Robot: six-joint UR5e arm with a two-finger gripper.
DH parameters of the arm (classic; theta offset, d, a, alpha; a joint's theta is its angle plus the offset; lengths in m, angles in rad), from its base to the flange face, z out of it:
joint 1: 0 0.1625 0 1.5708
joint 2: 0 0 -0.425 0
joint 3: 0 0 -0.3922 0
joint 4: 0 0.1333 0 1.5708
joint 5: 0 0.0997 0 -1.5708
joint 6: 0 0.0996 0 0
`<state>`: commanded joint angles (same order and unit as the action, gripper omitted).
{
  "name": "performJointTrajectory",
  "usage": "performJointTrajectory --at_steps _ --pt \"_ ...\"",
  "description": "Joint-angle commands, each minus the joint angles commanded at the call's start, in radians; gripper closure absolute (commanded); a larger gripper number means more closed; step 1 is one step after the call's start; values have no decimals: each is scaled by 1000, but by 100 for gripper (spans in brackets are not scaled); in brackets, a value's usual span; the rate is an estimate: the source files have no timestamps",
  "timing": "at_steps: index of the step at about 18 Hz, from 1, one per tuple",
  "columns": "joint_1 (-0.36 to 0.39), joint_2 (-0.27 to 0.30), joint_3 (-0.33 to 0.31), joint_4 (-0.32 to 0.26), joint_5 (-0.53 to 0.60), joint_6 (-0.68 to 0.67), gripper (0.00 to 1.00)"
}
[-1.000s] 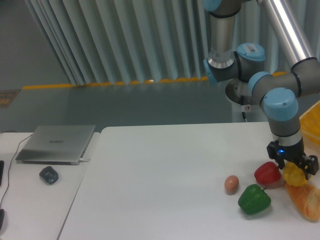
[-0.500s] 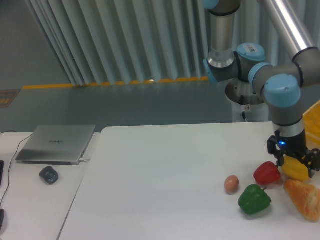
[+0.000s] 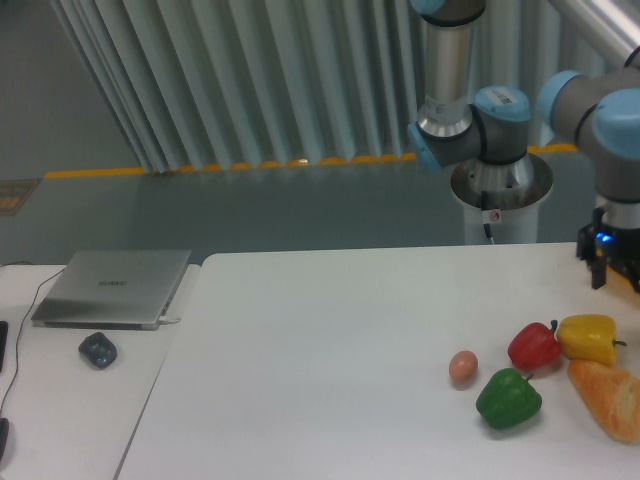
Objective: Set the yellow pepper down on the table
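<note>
The yellow pepper point(image 3: 588, 338) rests on the white table point(image 3: 330, 350) near its right edge, touching the red pepper point(image 3: 534, 347) on its left and just behind the bread loaf point(image 3: 610, 398). My gripper point(image 3: 617, 278) hangs above and slightly right of the yellow pepper, clear of it, at the frame's right edge. Its fingers stand apart and hold nothing. The right finger is partly cut off by the frame edge.
A green pepper point(image 3: 508, 398) and a brown egg point(image 3: 463, 368) lie left of the red pepper. A grey laptop point(image 3: 112, 287) and a dark mouse point(image 3: 98, 349) sit on the smaller white surface at the left. The arm's base point(image 3: 500, 190) stands behind the table.
The gripper held the yellow pepper low by the red pepper, let it go, then rose up and to the right. The pepper stays on the table.
</note>
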<state>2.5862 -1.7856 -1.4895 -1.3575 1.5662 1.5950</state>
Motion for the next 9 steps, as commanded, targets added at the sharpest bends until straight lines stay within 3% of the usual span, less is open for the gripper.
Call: performJointTrajectory --at_steps 4,9 --pt "52 0 2 -74 6 195 0" --pt "75 3 -8 -80 8 275 0"
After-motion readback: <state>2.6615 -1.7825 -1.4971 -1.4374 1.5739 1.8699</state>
